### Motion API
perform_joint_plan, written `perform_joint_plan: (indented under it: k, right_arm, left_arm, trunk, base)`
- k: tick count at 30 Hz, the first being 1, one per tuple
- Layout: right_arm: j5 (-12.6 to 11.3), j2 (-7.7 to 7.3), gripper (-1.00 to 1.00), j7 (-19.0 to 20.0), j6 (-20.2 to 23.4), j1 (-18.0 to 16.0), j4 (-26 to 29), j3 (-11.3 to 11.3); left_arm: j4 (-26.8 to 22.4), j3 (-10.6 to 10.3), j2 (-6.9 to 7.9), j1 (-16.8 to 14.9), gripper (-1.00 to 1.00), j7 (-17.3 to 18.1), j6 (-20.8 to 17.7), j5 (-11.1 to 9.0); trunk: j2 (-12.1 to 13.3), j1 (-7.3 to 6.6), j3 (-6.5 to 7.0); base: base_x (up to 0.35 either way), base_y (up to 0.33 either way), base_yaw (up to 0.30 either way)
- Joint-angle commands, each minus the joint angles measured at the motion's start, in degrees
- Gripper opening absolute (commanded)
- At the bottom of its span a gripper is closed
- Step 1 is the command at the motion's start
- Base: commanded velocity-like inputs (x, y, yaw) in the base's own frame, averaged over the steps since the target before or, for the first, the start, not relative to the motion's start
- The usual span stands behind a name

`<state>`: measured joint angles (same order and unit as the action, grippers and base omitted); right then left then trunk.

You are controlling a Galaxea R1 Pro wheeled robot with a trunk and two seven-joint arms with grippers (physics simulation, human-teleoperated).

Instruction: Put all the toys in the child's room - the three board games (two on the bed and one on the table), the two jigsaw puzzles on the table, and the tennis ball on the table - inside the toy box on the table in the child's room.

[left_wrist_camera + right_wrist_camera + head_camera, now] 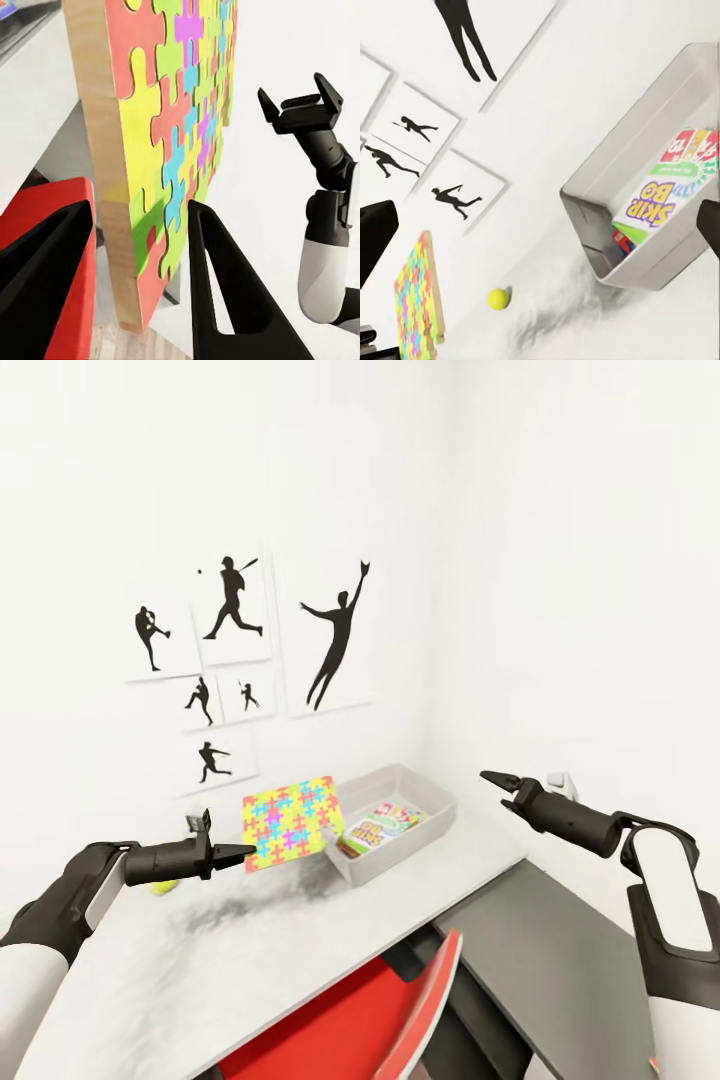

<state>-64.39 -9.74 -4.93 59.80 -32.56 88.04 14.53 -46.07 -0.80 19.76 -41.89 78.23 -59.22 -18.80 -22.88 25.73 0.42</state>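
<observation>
Clamped by the black left gripper (232, 852) along one edge at the head view's centre left, a thin, stiff, light-looking multicoloured jigsaw puzzle board (291, 822) is held upright beside the light grey toy box (432, 796), while the right gripper (497, 780) is spread empty.

Bare white table (260, 960) is lying open ahead; the toy box (440, 822) is crowding the corner, a red chair (400, 1010) is blocking below.
</observation>
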Motion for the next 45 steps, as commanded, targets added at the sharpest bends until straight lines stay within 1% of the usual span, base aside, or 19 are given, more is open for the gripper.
perform_joint_plan:
  k: [1, 7, 13, 19, 37, 45]
  right_arm:
    - [-0.6, -0.03, 1.00, -0.5, 0.2, 0.0, 0.0, 0.0]
    - [-0.6, 0.01, 1.00, -0.5, 0.2, 0.0, 0.0, 0.1]
    - [-0.6, 0.29, 1.00, -0.5, 0.2, 0.1, 0.0, 0.0]
    - [-0.6, 0.27, 1.00, -0.5, 0.2, 0.0, 0.0, 0.0]
    - [-0.6, 0.11, 1.00, -0.5, 0.2, 0.1, 0.2, 0.1]
    - [-0.6, 0.10, 1.00, -0.5, 0.2, 0.1, 0.1, 0.0]
  left_arm:
    - [0.0, -0.1, 0.02, 0.0, -1.00, 0.1, -0.5, -0.2]
    - [0.0, -0.1, 0.13, 0.0, -1.00, 0.2, -0.5, -0.2]
    - [0.0, -0.1, 0.19, 0.0, -1.00, 0.2, -0.5, -0.2]
    - [0.0, -0.1, 0.18, 0.0, -1.00, 0.2, -0.5, -0.2]
    - [0.0, -0.1, 0.02, 0.0, -1.00, 0.2, -0.5, -0.2]
    - [0.0, 0.0, 0.02, 0.0, -1.00, 0.2, -0.5, -0.2]
  trunk:
    - [0.0, 0.05, -0.02]
    - [0.0, 0.05, -0.02]
    - [0.0, 0.05, -0.02]
    - [0.0, 0.05, -0.02]
    - [0.0, 0.05, -0.02]
    - [0.0, 0.05, -0.02]
  base:
    - [0.284, -0.208, 0.043]
    - [0.258, -0.173, 0.010]
    - [0.313, -0.003, 0.007]
    - [0.284, 0.005, 0.193]
    - [0.084, -0.023, 0.021]
    - [0.003, -0.139, 0.000]
